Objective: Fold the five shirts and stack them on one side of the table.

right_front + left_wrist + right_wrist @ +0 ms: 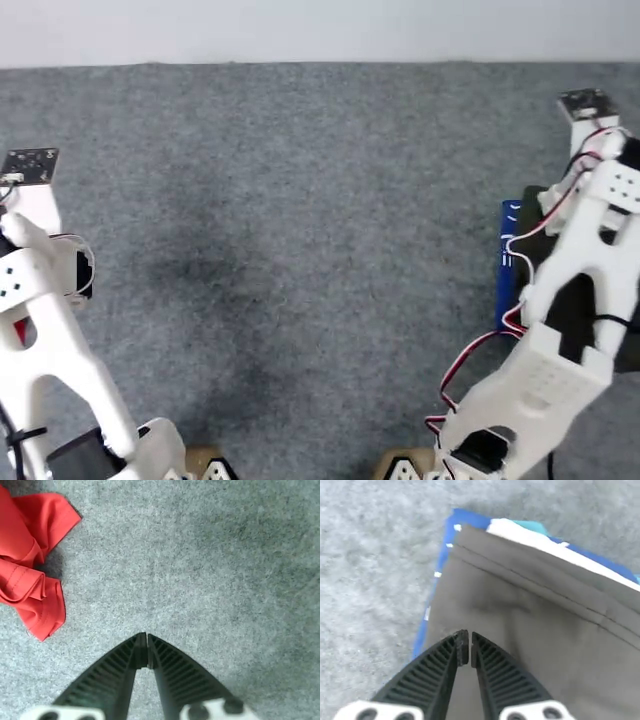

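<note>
Only the crumpled red fabric shirt (pixel 30 565) looks unfolded, lying bunched on the grey felt-like table top (pixel 225 555). It's off to one side of the left arm's black ribbed gripper (pixel 147 652), which is pinched closed on nothing and isn't touching it. The shirt looks thin, light and floppy to me, so I'd expect it to sag and drag rather than keep any shape. I'd pinch a hemmed edge or a corner (the stitched fold nearest the gripper looks thick enough to bite). The right arm's black ribbed gripper (pixel 465 647) is closed and empty too. It's just above the folded dark grey shirt (pixel 545 630) topping the stack, with a folded blue shirt (pixel 506 285) peeking out underneath, at the table's right side.
</note>
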### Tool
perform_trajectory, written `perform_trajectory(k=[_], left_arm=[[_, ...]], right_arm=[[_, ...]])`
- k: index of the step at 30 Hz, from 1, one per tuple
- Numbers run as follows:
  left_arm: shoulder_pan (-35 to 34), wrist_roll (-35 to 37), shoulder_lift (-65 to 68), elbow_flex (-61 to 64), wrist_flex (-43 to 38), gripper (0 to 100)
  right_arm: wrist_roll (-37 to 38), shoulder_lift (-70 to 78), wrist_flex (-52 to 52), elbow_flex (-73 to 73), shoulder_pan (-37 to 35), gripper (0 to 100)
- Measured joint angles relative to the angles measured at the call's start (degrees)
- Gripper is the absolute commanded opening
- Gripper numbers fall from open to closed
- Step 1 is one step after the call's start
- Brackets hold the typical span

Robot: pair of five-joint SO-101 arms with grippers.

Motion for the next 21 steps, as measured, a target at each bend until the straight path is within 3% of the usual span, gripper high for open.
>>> perform_trajectory(k=[11, 21], left_arm=[[0.00, 0.00, 0.00, 0.00, 0.00, 1], [0.00, 0.00, 0.00, 2.81, 0.00, 1]], right_arm=[[0.00, 11.69, -18.73, 0.00, -1.14, 0.9], [-9.23, 5.27, -9.14, -3.96, -1.14, 0.9]])
